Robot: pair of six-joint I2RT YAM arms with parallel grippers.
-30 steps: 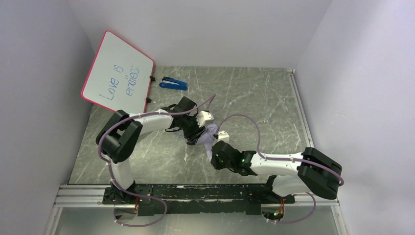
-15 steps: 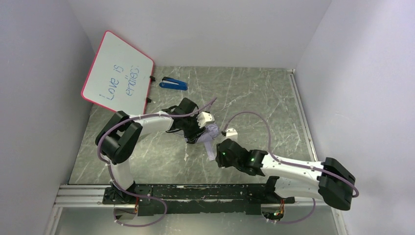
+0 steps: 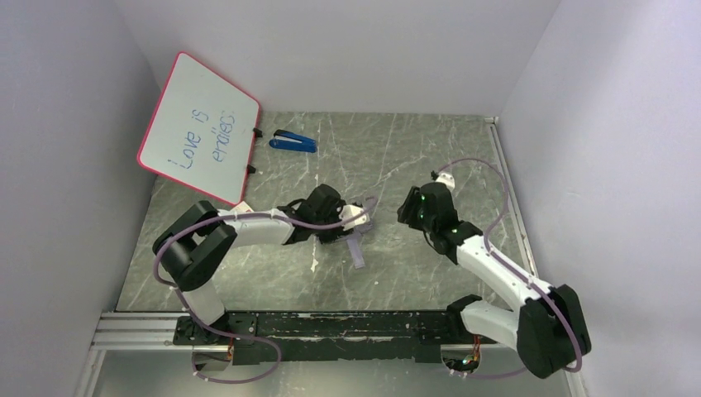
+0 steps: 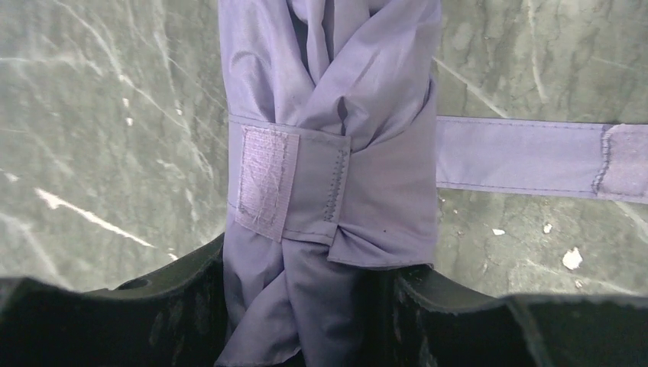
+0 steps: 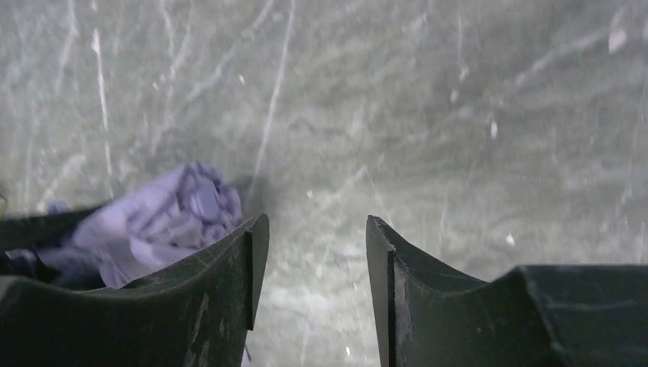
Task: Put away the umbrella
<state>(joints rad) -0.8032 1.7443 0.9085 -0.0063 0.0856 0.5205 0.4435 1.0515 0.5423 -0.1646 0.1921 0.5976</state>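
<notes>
The umbrella (image 4: 328, 153) is a folded lilac bundle, girdled by a band with a velcro patch (image 4: 264, 180). Its loose strap (image 4: 527, 157) lies flat on the table towards the near edge. My left gripper (image 4: 309, 264) is shut on the bundle's near end, fabric filling the gap between the jaws. In the top view the left gripper (image 3: 345, 225) sits mid-table with the umbrella (image 3: 357, 248) trailing below it. My right gripper (image 3: 408, 212) is apart to the right. It stands open (image 5: 317, 229) over bare table, with the umbrella (image 5: 160, 222) off to its left.
A red-framed whiteboard (image 3: 198, 124) leans at the back left, with a blue stapler (image 3: 293, 141) beside it. Grey walls close the left, back and right. A metal rail (image 3: 331, 327) runs along the near edge.
The right gripper opened, let go of the umbrella and swung away up and to the right. The left gripper kept its hold and stayed about in place with the bundle.
</notes>
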